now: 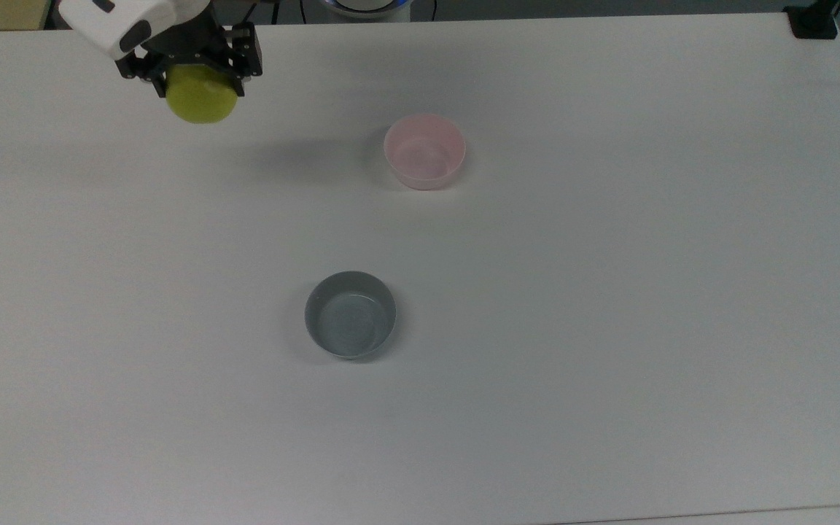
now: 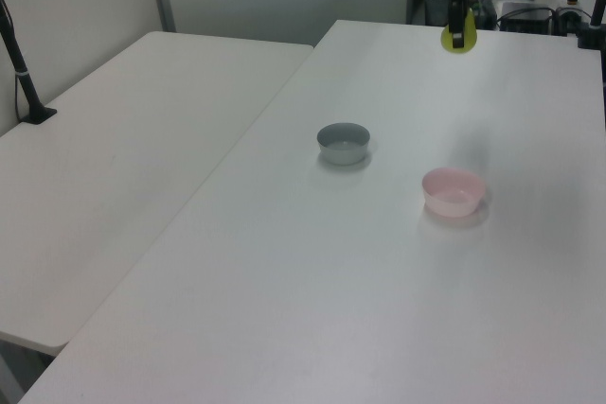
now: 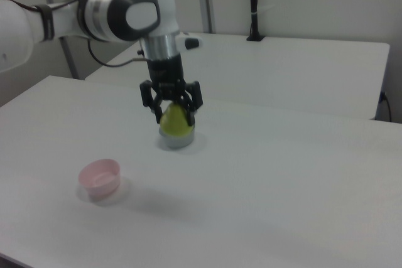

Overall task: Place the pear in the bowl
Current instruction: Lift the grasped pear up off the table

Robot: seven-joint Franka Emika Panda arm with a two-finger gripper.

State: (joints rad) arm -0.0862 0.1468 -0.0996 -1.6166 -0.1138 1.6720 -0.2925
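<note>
Gripper (image 1: pixel 200 76): points downward, its two black fingers clamped on opposite sides of the pear, so the fruit hangs below the palm with its rounded bottom free.
Pear (image 1: pixel 201 101): yellow-green, carried high off the table (image 1: pixel 609 292); in the top view it sits near the upper left corner, and in the left view (image 2: pixel 458 38) it hangs at the far end of the table. Height of this sort looks meant to clear a bowl rim on the way across.
Pink bowl (image 1: pixel 424 152): upright, empty, well apart from the pear toward the top view's right; in the right view (image 3: pixel 99 178) it stands low and to the right view's left of the gripper (image 3: pixel 172 112).
Grey bowl (image 1: pixel 351 314): empty, nearer the table's middle, not the target; in the right view it lies partly hidden behind the pear.
Step in hand: by the look of it, the carry, with the sideways travel to the pink bowl not yet made.
Next move calls for: centring the pear over the pink bowl before lowering, since the fruit takes up about two thirds of the rim's width.
Risk: glossy skin may slip in the pinch.
</note>
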